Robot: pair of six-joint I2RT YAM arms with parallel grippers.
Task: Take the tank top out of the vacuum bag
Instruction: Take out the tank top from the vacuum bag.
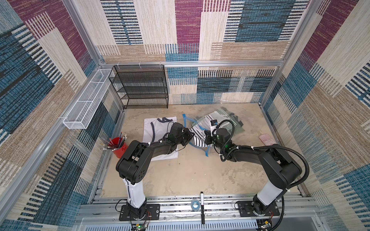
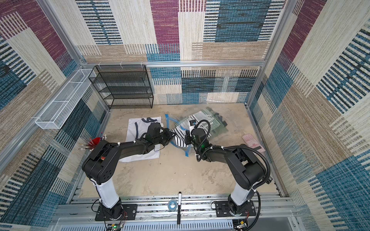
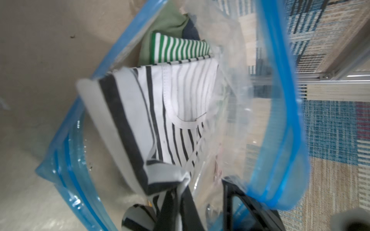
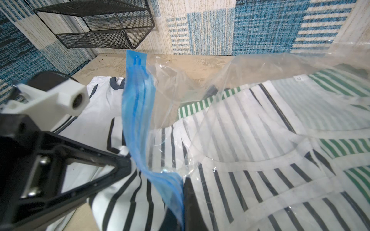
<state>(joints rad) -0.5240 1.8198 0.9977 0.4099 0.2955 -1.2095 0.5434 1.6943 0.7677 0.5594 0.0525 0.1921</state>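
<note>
The vacuum bag (image 1: 226, 120) lies at the back right of the table, clear, with its blue zip strip (image 1: 186, 122) pulled open towards the left. A black-and-white striped tank top (image 1: 197, 139) sticks partly out of the mouth. My left gripper (image 1: 191, 138) is shut on its leading edge, and the left wrist view shows the cloth (image 3: 176, 112) bunched between the jaws of the left gripper (image 3: 178, 212). My right gripper (image 1: 207, 138) is shut on the blue zip strip (image 4: 138, 112) and holds the upper lip up, as the right gripper (image 4: 180, 210) shows. A green-striped garment (image 3: 180, 48) lies deeper inside.
A white tank top with navy trim (image 1: 158, 132) lies flat under the left arm. A red cup of pens (image 1: 118, 149) stands at the left, a pink flat object (image 1: 267, 140) at the right. A black mesh shelf (image 1: 140, 86) and white wire basket (image 1: 88, 100) line the back left. A marker (image 1: 202, 208) and tape roll (image 1: 195, 205) rest on the front rail.
</note>
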